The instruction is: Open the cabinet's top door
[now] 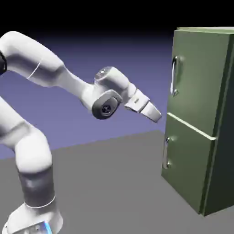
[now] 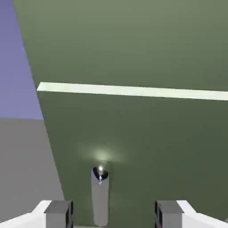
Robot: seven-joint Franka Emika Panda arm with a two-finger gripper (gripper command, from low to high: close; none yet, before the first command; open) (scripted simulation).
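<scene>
Jaws apart and holding nothing, the white Franka gripper [image 1: 154, 114] points at the green cabinet's [image 1: 223, 30] front, near the gap between its doors.
The upper door's silver bar handle [image 1: 173, 76] lies above and beyond the fingertips in the exterior view, its long axis upright along the upper door's [image 1: 199, 82] left edge; the next move probably calls for dropping and reaching forward, jaws set either side of the lower door's bar.

Exterior view: set back, side-on to arm [image 1: 39, 59] and green cabinet [image 1: 196, 91], angled slightly down; takes in both. Hand view: mounted at the gripper [image 2: 114, 213], close in, facing the cabinet front. Shared by both: pale seam [image 2: 133, 91], parts of both doors, lower handle [image 2: 100, 196].
</scene>
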